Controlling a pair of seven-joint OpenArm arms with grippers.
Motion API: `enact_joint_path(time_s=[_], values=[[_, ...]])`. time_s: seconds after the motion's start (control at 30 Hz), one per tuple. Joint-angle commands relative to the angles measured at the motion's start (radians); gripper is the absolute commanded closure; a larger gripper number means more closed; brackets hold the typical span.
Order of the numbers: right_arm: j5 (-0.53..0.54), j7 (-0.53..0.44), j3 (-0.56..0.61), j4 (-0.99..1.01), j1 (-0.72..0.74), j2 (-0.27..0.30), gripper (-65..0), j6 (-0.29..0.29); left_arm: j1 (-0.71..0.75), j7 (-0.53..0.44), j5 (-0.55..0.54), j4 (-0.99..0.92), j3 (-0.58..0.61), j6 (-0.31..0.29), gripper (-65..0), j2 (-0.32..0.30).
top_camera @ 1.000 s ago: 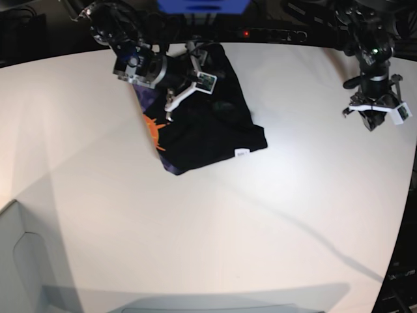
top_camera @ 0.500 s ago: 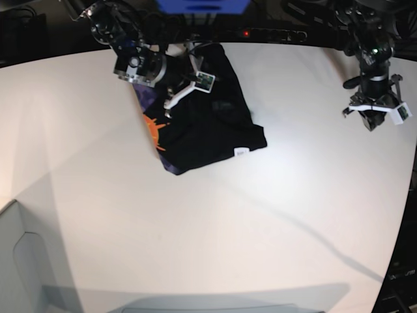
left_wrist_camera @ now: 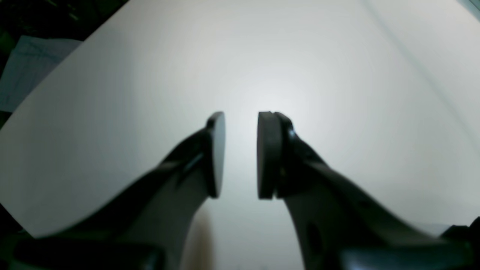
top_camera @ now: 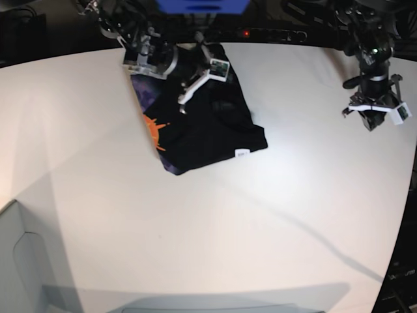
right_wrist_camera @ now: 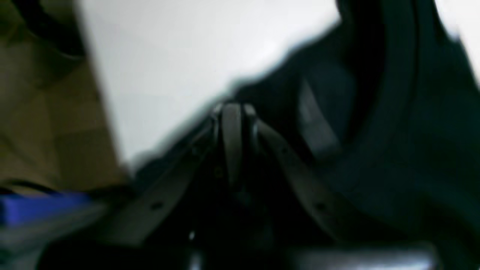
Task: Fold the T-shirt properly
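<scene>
The black T-shirt (top_camera: 210,130) lies folded on the white table (top_camera: 215,228) near its far edge, with an orange print (top_camera: 155,130) at its left side and a small white label (top_camera: 242,154). My right gripper (top_camera: 203,85) sits high over the shirt's far part. In the blurred right wrist view its jaws (right_wrist_camera: 232,112) are shut above the black cloth (right_wrist_camera: 393,150). My left gripper (top_camera: 373,121) hangs far to the right of the shirt. In the left wrist view it (left_wrist_camera: 241,153) is open over bare table with nothing between its pads.
A blue box (top_camera: 202,5) and dark equipment line the far table edge behind the shirt. A pale grey bin corner (top_camera: 16,261) shows at the lower left. The table's right edge (top_camera: 407,215) curves close to my left arm.
My right gripper has closed above the shirt's far part and shifted up toward the far edge. The left arm has not moved.
</scene>
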State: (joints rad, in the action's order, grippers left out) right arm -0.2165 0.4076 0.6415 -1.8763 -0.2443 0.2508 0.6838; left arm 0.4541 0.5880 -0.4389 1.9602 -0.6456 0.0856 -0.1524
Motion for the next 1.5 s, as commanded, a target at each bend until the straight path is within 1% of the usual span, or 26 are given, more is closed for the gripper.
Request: enact_joint_path(time_s=[0.0, 0.2, 0.27, 0.33, 0.43, 0.5, 0.57, 0.67, 0.73, 0.8, 1.3, 1.37, 1.4, 1.47], values=[[0.013, -0.022, 0.008, -0.032, 0.001, -0.003, 0.0, 0.014, 0.001, -0.021, 0.002, 0.023, -0.007, 0.000, -14.4, -0.013], [0.013, -0.022, 0.074, -0.035, -0.014, 0.003, 0.0, 0.014, 0.010, -0.021, 0.002, 0.023, -0.007, 0.000, -14.4, -0.013], [0.012, -0.022, 0.074, -0.035, -0.014, 0.003, 0.0, 0.014, 0.015, -0.021, 0.002, 0.023, -0.007, 0.000, -14.4, -0.013], [-0.011, -0.022, 0.074, -0.035, -0.011, 0.003, 0.0, 0.014, 0.015, -0.021, 0.002, 0.023, -0.007, 0.000, -14.4, -0.013], [-0.080, -0.020, 0.074, -0.035, -0.008, -0.003, -1.0, 0.014, 0.015, -0.021, 0.002, 0.023, -0.007, 0.000, -14.4, -0.013], [-0.126, -0.020, 0.076, -0.038, -0.008, -0.003, -6.2, 0.014, 0.015, -0.021, 0.002, 0.023, -0.007, 0.000, -14.4, -0.013], [-0.163, -0.022, 0.076, -0.039, -0.008, -0.005, -14.0, 0.014, 0.015, -0.021, 0.002, 0.023, -0.007, 0.000, -14.4, -0.013], [-0.166, -0.022, 0.074, -0.042, 0.015, -0.006, -24.7, 0.014, 0.015, -0.021, 0.002, 0.024, -0.007, 0.000, -14.4, -0.013], [-0.166, -0.022, 0.073, -0.042, 0.024, -0.006, -29.6, 0.014, 0.015, -0.021, 0.002, 0.024, -0.007, 0.000, -14.4, -0.013], [-0.166, -0.022, 0.073, -0.042, 0.036, -0.006, -32.0, 0.014, 0.015, -0.021, 0.002, 0.024, -0.007, 0.000, -14.4, -0.013], [-0.165, -0.022, 0.073, 0.060, 0.089, 0.000, -31.7, 0.014, 0.027, -0.021, 0.002, 0.024, -0.007, 0.000, -14.4, -0.013], [-0.165, -0.022, 0.073, 0.063, 0.089, 0.002, -29.4, 0.014, 0.025, -0.021, 0.002, 0.024, -0.007, 0.000, -14.4, -0.013], [-0.163, -0.022, 0.073, 0.065, 0.089, 0.002, -26.9, 0.014, 0.025, -0.021, 0.002, 0.024, -0.007, 0.000, -14.4, -0.013], [-0.163, -0.022, 0.073, 0.065, 0.087, 0.003, -19.0, 0.014, 0.024, -0.021, 0.002, 0.024, -0.007, 0.000, -14.4, -0.013]])
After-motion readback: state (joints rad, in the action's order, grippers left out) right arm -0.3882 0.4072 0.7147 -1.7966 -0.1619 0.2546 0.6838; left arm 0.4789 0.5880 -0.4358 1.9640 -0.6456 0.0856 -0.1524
